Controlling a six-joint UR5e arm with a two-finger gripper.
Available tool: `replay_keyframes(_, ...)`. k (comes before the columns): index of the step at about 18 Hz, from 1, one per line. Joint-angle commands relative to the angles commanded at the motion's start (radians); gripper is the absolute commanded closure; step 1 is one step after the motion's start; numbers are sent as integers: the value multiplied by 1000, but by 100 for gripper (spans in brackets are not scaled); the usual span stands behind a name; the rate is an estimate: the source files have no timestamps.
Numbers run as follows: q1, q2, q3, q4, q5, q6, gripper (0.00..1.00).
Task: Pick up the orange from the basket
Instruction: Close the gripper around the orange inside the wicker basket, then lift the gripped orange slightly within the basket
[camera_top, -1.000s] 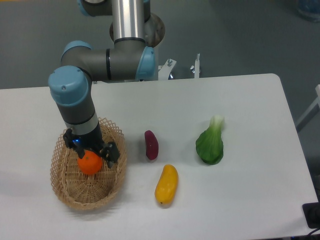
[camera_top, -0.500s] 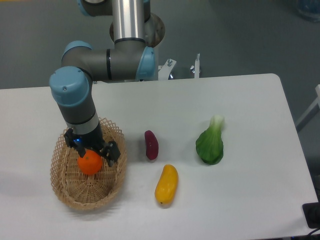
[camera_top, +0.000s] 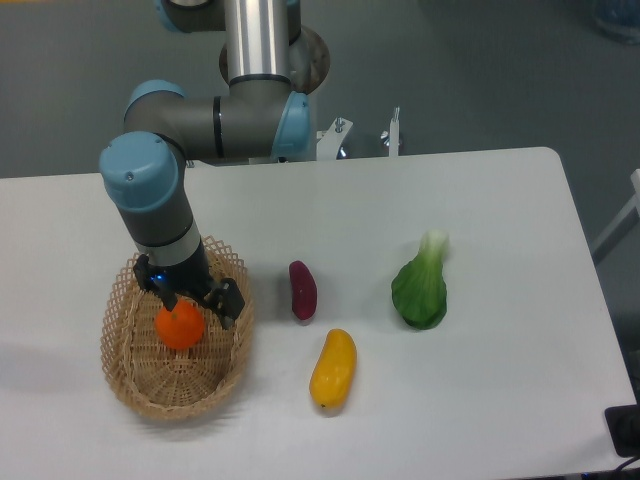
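Observation:
The orange (camera_top: 178, 327), small, round and bright, is over the middle of the tan wicker basket (camera_top: 135, 378) at the table's left. My gripper (camera_top: 185, 310) comes straight down onto the orange, its dark fingers above and behind the fruit and wide open. The top of the orange is hidden by the gripper body. I cannot tell whether the fruit touches the basket floor.
A dark purple vegetable (camera_top: 302, 290) lies just right of the basket. A yellow-orange mango-like fruit (camera_top: 333, 369) lies in front of it, and a green leafy vegetable (camera_top: 421, 284) further right. The arm's base stands at the table's back edge.
The gripper has barely moved. The basket and the other items have not moved.

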Motion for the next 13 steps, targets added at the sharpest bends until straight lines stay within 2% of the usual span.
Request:
replay_keyframes(2,-5,17,-37,0,2,55,0)
replay_keyframes(5,-20,15,-49,0,3,158,0)
replay_keyframes(9,-44,-20,-49,5,2,149,0)
replay_keyframes(13,-66,-52,-54,54,-15,65,0)
